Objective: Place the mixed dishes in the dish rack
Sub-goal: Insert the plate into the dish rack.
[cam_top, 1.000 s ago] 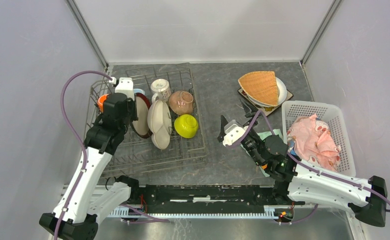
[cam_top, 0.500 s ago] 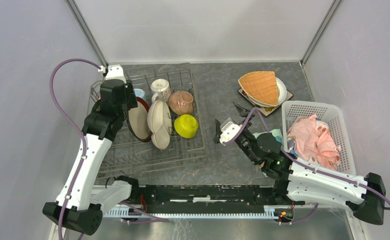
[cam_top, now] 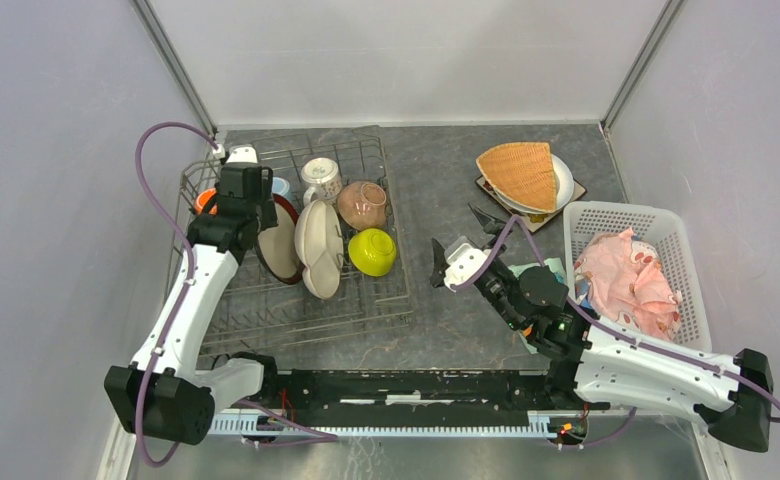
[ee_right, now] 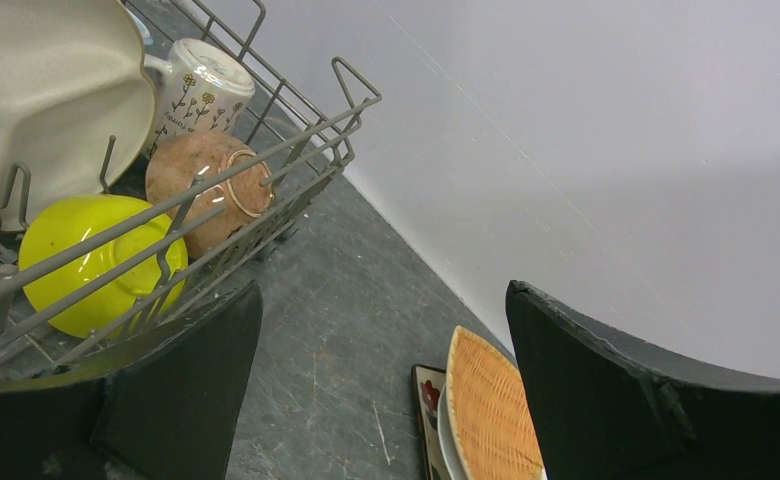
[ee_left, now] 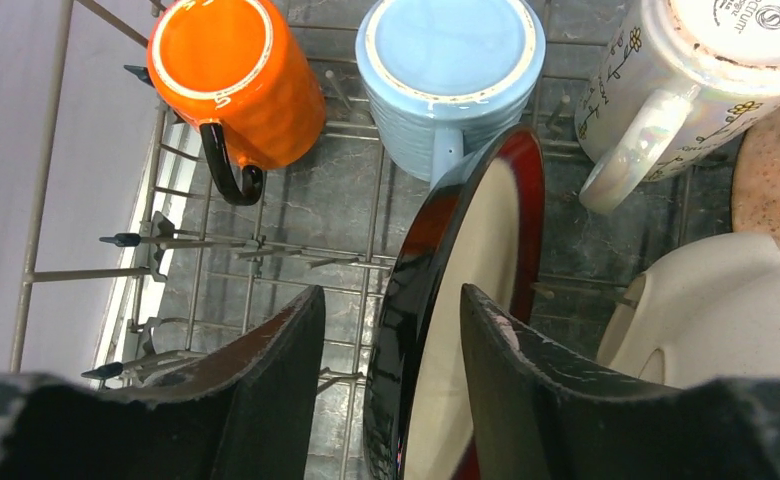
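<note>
propped on edge by the dish rack (ee_left: 266, 245), the red-rimmed plate (ee_left: 466, 250) is straddled by the released left gripper (ee_left: 388, 300); right gripper (ee_right: 381, 290) spread, empty.

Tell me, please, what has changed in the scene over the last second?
The left gripper opened, letting go of the red-rimmed plate, which now stands on edge in the dish rack, and moved slightly lower. The right gripper edged toward the rack, staying open. The mugs and bowls stayed put.
</note>
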